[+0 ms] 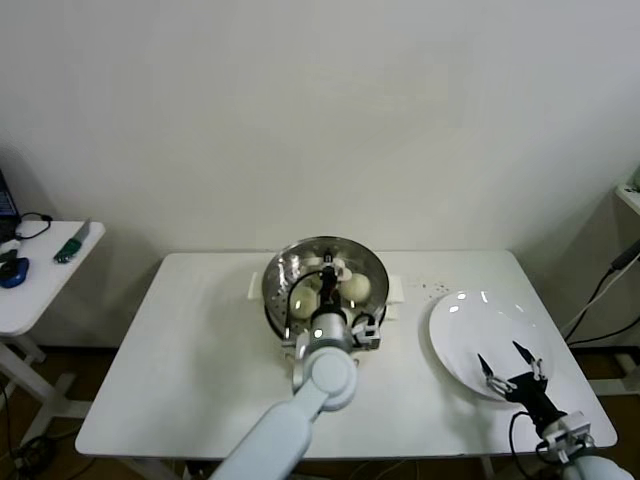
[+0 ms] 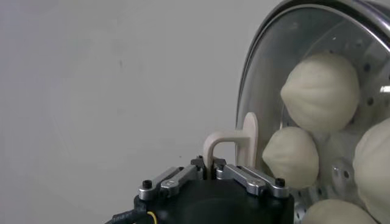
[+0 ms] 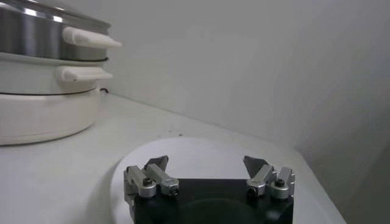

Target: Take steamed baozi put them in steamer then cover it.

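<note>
The left gripper [image 1: 326, 283] is clamped tight on the white handle [image 2: 234, 143] of the glass lid [image 2: 268, 73], holding it over the steamer [image 1: 280, 300] at the middle of the white table [image 1: 190, 370]. Through the glass, the four buns [image 2: 321, 91] show pale, pleated and round, lying close together on the holed metal floor. The right gripper [image 1: 508, 362] hangs with its fingers spread wide and nothing between them, just above the bare white plate [image 1: 470, 320] well to the steamer's right.
</note>
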Available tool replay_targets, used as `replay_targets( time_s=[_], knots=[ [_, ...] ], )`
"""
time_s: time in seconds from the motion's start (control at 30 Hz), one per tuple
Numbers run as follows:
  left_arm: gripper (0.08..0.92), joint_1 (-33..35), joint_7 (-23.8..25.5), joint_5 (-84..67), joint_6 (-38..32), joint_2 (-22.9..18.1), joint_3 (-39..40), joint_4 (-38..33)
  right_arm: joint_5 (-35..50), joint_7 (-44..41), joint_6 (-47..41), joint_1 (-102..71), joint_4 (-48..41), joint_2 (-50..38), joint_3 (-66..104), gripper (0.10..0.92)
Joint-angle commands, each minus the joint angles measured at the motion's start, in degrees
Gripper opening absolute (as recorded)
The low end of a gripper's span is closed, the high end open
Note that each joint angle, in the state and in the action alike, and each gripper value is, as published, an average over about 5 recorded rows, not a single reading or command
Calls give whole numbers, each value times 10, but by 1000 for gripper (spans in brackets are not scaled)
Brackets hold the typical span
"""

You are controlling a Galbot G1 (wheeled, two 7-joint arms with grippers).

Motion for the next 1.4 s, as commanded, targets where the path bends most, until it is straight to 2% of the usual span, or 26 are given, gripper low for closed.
replay_targets(
  time_s=[0.03, 0.4, 0.5, 1.13, 1.23, 1.4],
  knots=[
    [150, -1, -20, -17, 28, 0, 0, 5, -2, -1, 1, -1, 0, 2, 0, 823],
    [163, 1, -10, -36, 28, 14, -4, -8, -3, -3, 1, 0, -1, 4, 0, 823],
    [225, 2, -10, -45, 28, 26, -4, -25, -3, -3, 1, 0, -2, 4, 0, 823],
    [770, 53, 11, -91, 28, 90, -10, -165, 13, 2, -32, 8, 8, 0, -1, 823],
    [813, 68, 9, -102, 28, 103, -17, -193, 15, 2, -32, 9, 11, 0, -1, 823],
    [822, 99, -18, -140, 28, 132, -45, -250, 41, 10, -44, 8, 23, 0, -2, 823]
  ],
)
